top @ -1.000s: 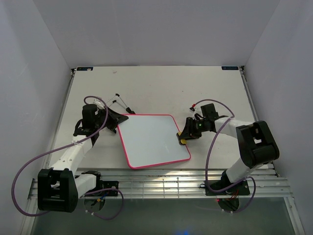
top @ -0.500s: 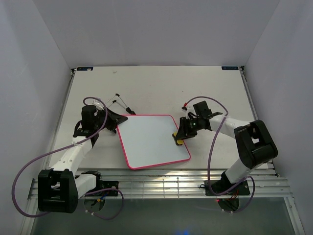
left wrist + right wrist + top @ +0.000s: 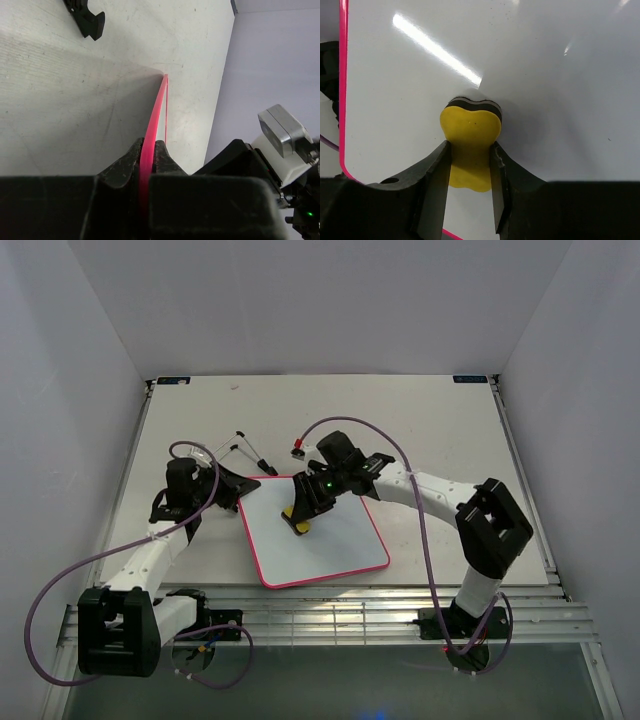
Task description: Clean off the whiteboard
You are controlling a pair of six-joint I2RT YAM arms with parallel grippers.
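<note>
Top view, hard to make out: From above, my right gripper (image 3: 300, 511) covers most of the yellow sponge (image 3: 298, 524). The fingertips of my left gripper (image 3: 242, 498) blur into the board's left corner.
Top view, whiteboard: The whiteboard (image 3: 335, 545) is tilted up at its left corner, turned at an angle, between my two arms. Its face is glossy plain white inside a pink-red rim.
Left wrist view, hard to make out: I see the board only edge-on, as a thin pink strip running away from the camera, its face hidden. A black piece (image 3: 86, 19) at the top left is cut off by the frame.
Left wrist view, jaws: The left gripper is clamped on the whiteboard's rim, one finger pressed to each side.
Right wrist view, hard to make out: The sponge's near end sinks between the fingers. The board runs out of frame at the top and right.
Right wrist view, jaws: The right gripper grasps the yellow sponge, pinching its waist, with the sponge's dark end against the white face.
Right wrist view, whiteboard: The surface is clean white with bright streaks of reflected light, and the pink rim shows along the left.
</note>
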